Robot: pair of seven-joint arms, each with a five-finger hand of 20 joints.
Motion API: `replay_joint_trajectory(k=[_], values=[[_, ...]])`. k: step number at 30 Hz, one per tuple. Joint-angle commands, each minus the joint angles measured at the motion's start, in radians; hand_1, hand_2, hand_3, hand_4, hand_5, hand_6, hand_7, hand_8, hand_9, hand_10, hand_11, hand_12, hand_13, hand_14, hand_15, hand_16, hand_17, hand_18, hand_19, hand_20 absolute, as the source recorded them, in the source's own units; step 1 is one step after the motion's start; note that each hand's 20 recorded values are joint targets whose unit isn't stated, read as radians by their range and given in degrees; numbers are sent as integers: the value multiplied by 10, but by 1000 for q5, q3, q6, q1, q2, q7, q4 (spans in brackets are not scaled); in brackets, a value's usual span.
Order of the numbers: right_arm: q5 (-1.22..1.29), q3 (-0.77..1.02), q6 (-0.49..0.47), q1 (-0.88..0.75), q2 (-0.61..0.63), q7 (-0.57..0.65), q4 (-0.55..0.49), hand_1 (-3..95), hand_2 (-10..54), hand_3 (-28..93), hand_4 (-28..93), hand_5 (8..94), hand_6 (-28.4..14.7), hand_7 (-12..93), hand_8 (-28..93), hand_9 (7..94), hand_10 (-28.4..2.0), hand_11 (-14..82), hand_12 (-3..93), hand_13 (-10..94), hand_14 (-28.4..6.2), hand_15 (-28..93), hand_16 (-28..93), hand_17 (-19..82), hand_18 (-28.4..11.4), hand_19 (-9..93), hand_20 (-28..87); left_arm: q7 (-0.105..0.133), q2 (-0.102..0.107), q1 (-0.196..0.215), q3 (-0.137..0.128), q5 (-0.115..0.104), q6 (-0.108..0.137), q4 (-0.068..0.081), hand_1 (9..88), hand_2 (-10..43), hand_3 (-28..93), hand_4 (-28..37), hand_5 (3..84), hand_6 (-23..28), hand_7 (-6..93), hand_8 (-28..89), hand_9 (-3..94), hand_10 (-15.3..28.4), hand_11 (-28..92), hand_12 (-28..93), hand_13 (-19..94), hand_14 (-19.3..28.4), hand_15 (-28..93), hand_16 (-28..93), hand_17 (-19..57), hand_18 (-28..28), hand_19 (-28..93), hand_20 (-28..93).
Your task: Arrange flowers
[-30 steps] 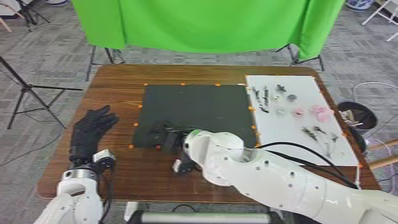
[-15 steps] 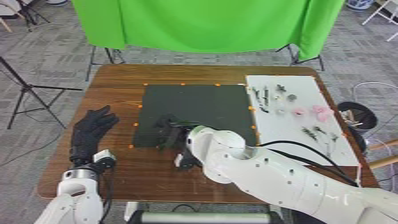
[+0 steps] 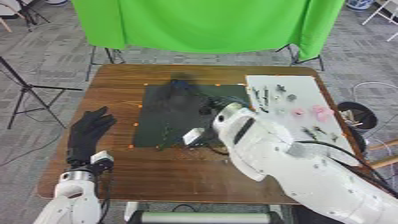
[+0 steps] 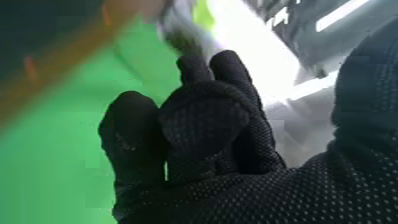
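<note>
In the head view my right hand (image 3: 181, 95) is a dark blur above the upper part of the dark mat (image 3: 197, 129). A thin green stem (image 3: 166, 134) lies on the mat's lower left. The white board (image 3: 280, 134) carries pink flowers (image 3: 321, 113), dark twigs (image 3: 266, 96) and green sprigs (image 3: 310, 133). My left hand (image 3: 88, 132) hovers above the table's left side, fingers extended. In the right wrist view my right hand (image 4: 209, 112) has loosely bent fingers, with the thumb apart from them and nothing visible between.
The brown table (image 3: 169, 180) surrounds the mat, which has small orange markers at its edges. A black bin (image 3: 357, 116) stands beyond the table's right edge. A green cloth (image 3: 213, 25) hangs behind the table, and a tripod stands at the left.
My right hand has moved from the mat's lower left to its upper part, uncovering the green stem. The left hand has stayed nearly still.
</note>
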Motion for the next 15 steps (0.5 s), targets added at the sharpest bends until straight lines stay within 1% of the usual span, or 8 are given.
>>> replay_joint_trajectory(k=[1, 3, 5, 6, 9, 11, 12, 15], values=[[-243, 440, 25, -331, 328, 172, -63, 221, -95, 636, -130, 564, -46, 92, -69, 587, -165, 84, 140, 890, -46, 636, 255, 633, -155, 932, 557, 10, -14, 43, -27, -13, 26, -19, 240, 218, 647, -283, 545, 35, 141, -80, 534, 144, 224, 120, 466, 165, 253, -12, 205, 127, 106, 271], [-278, 547, 1, -427, 364, 205, -61, 226, -95, 624, -141, 564, -49, 90, -65, 595, -168, 84, 149, 888, -47, 636, 255, 630, -155, 932, 557, 21, -20, 63, -51, -20, 41, -32, 240, 217, 649, -283, 545, 34, 142, -80, 534, 144, 224, 120, 466, 164, 254, -11, 205, 127, 106, 272], [-312, 669, -24, -548, 391, 240, -72, 236, -95, 612, -156, 570, -55, 90, -63, 611, -172, 92, 159, 886, -47, 637, 255, 627, -154, 932, 554, 29, -21, 72, -71, -23, 53, -37, 239, 216, 650, -283, 546, 34, 143, -80, 534, 144, 225, 120, 467, 164, 254, -12, 205, 127, 106, 272], [-328, 728, -34, -610, 400, 252, -80, 239, -95, 610, -161, 573, -57, 91, -63, 620, -175, 98, 163, 885, -47, 637, 254, 626, -152, 932, 553, 34, -23, 75, -81, -31, 60, -39, 243, 209, 654, -283, 545, 34, 142, -80, 533, 144, 225, 120, 467, 164, 254, -12, 206, 127, 107, 272], [-348, 866, -53, -765, 406, 276, -100, 243, -95, 607, -167, 581, -59, 93, -63, 637, -172, 113, 172, 884, -47, 638, 253, 626, -152, 932, 552, 49, -25, 96, -109, -72, 70, -48, 326, 167, 672, -280, 510, 31, 146, -81, 502, 136, 221, 119, 473, 162, 256, -14, 256, 150, 193, 330], [-361, 913, -60, -829, 405, 288, -106, 251, -95, 606, -170, 589, -59, 96, -63, 647, -172, 123, 178, 884, -47, 638, 252, 627, -152, 932, 551, 55, -28, 111, -125, -99, 61, -55, 383, 148, 680, -270, 485, 29, 152, -81, 481, 132, 220, 118, 475, 161, 256, -16, 278, 157, 220, 356], [-368, 932, -59, -858, 403, 295, -110, 253, -95, 607, -171, 591, -59, 97, -63, 653, -171, 130, 181, 884, -47, 638, 252, 627, -151, 932, 551, 55, -28, 116, -129, -104, 64, -59, 413, 135, 681, -244, 473, 28, 157, -83, 471, 131, 223, 115, 475, 160, 255, -18, 287, 158, 215, 364], [-394, 953, -57, -894, 390, 314, -105, 268, -95, 612, -171, 601, -55, 103, -63, 671, -167, 146, 186, 885, -44, 638, 251, 627, -150, 932, 550, 58, -29, 122, -138, -97, 63, -63, 457, 121, 683, -211, 462, 26, 164, -86, 458, 128, 227, 112, 463, 157, 248, -19, 290, 151, 174, 370]])
